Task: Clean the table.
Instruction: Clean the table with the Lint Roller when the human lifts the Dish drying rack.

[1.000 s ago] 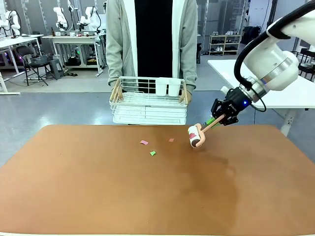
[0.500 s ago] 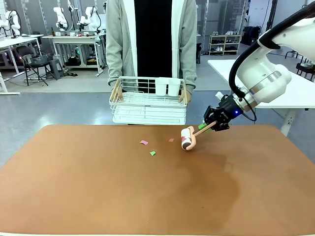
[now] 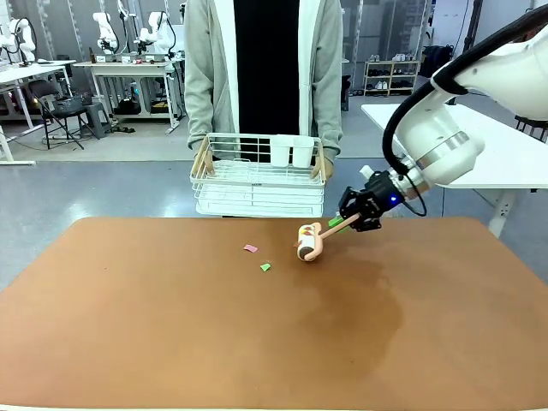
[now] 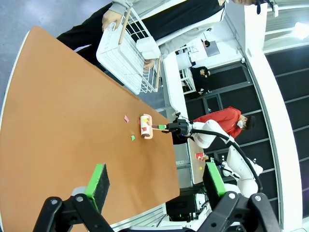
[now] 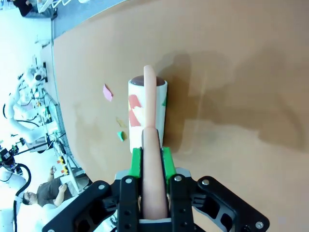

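Front view: right pincer (image 3: 342,222) clamps lint roller (image 3: 306,243); paper scraps (image 3: 250,248) beside, basket (image 3: 257,185) beyond; left pincer (image 4: 155,175) agape.

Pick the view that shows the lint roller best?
Right wrist view: the lint roller sits close and centred, coloured scraps stuck to its sheet, handle clamped in the right hand. Front view shows it small, side-on on the table. Left wrist view shows it distant.

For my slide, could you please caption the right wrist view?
Right gripper holds a lint roller on the table near paper scraps.
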You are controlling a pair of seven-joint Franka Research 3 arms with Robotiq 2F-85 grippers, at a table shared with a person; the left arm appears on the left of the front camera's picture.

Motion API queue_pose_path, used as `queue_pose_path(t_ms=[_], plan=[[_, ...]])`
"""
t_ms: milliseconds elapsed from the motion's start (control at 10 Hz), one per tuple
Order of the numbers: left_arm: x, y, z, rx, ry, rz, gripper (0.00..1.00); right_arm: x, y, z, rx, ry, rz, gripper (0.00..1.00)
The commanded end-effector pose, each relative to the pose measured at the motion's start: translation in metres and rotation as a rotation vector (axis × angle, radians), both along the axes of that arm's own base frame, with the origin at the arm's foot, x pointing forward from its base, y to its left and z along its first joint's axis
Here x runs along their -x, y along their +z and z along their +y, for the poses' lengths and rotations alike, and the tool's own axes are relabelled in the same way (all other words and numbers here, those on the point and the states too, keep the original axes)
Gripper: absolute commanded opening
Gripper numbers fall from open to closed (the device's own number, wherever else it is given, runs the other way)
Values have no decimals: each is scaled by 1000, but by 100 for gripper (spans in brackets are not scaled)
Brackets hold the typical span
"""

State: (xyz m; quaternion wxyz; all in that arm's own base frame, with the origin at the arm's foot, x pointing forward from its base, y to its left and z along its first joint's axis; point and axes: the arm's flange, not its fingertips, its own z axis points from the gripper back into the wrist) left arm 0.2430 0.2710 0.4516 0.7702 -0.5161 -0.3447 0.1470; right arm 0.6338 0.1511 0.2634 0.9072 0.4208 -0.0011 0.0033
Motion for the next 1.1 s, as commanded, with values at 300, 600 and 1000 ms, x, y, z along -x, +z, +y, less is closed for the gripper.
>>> queue_pose_path(t_ms=[300,600,1000], plan=[[-1,1,5,4,-3,-38,100,-36,-39,113,109,270,175,21],[-1,1,5,4,-3,-38,100,-51,-54,174,138,322,278,21],[-1,1,5,4,-3,-38,100,-42,-51,226,79,251,264,21]])
